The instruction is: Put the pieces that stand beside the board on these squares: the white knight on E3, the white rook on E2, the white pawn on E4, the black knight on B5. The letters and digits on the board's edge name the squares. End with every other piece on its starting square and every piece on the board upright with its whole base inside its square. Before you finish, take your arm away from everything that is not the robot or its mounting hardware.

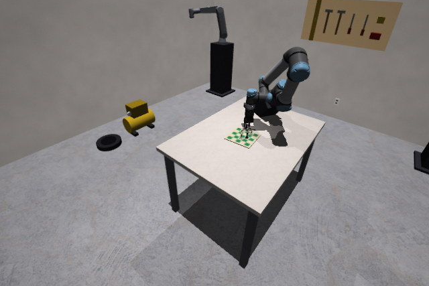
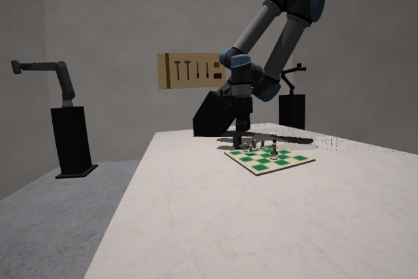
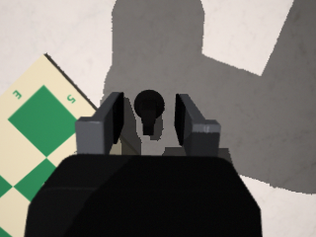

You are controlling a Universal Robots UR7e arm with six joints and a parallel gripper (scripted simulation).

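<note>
On the pale surface (image 2: pixel 236 221), beside the board (image 3: pixel 30 148) near its 5 mark, I see a black piece, which I take for the black knight (image 3: pixel 148 110). My claw (image 3: pixel 148 120) hangs over it with fingers apart, one either side, not touching it.
</note>
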